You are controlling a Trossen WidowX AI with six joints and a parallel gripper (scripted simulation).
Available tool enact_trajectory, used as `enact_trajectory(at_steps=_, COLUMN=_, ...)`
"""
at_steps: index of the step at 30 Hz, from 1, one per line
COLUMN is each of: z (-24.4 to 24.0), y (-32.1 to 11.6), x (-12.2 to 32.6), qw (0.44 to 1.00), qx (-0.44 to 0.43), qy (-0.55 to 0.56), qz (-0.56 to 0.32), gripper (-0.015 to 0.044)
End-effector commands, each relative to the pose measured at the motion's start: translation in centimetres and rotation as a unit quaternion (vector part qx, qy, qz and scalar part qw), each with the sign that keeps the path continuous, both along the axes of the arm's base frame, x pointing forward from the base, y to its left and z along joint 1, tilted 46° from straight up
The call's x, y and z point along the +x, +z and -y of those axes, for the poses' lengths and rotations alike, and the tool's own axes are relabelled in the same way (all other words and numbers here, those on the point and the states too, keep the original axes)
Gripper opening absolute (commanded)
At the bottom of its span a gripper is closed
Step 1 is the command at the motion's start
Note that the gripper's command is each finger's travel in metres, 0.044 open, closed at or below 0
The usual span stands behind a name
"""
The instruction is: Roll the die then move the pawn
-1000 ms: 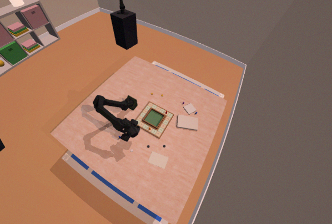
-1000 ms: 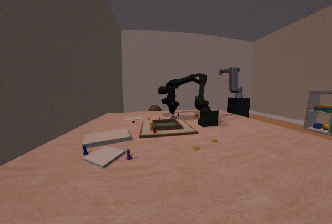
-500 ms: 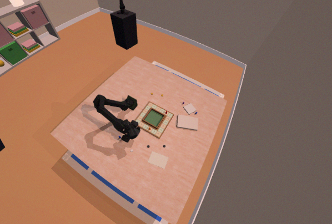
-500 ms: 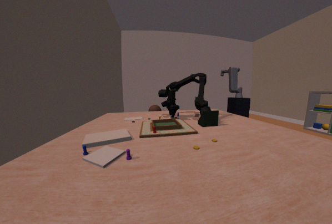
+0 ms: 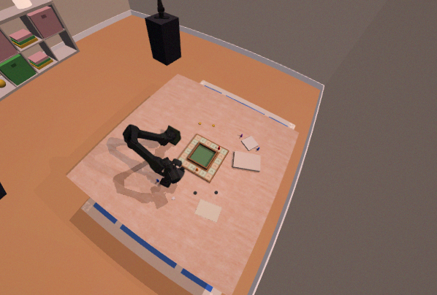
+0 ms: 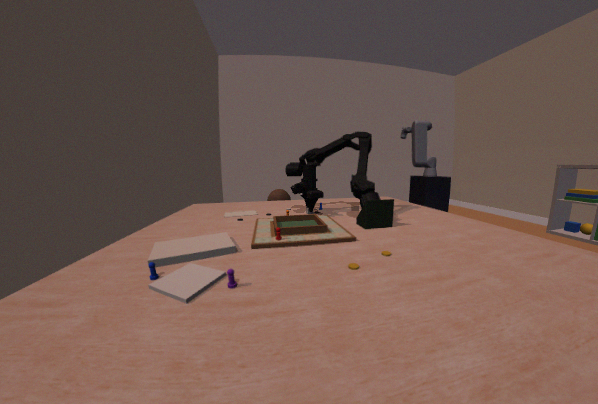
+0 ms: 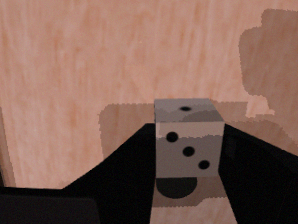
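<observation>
My gripper is shut on the white die, low by the table; its fingers press both sides. One die face shows three black pips and the far face one. In the top view the hand hides the die. The red pawn stands upright on the board. The green-floored tray sits in the board's middle, with no die visible inside. An orange pawn stands on the board's opposite side.
A dark disc lies right by the die. A blue pawn stands near the hand. Two dark discs, a white piece and a cream sheet lie beyond. A book, a pad, two pawns and yellow discs lie across the board.
</observation>
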State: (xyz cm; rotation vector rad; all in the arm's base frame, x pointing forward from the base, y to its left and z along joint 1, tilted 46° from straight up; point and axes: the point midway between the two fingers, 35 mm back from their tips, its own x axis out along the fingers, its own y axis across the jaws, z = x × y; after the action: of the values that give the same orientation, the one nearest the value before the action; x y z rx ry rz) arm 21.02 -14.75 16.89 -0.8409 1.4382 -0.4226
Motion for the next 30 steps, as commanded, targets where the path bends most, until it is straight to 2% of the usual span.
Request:
enact_trajectory(at_steps=1, z=0.0, y=-0.2, x=0.0, qw=1.000, qx=0.002, qy=0.002, qz=-0.003, gripper=0.0057)
enact_trajectory(at_steps=3, z=-0.3, y=0.0, x=0.0, qw=1.000, qx=0.002, qy=0.003, qz=-0.003, gripper=0.0005)
enact_trajectory(at_steps=4, z=-0.6, y=0.3, x=0.0, qw=1.000, qx=0.003, qy=0.005, qz=-0.002, gripper=0.0000)
enact_trajectory(at_steps=30, z=-8.3, y=8.2, x=-3.0, qw=0.998, qx=0.018, qy=0.062, qz=0.016, gripper=0.0000)
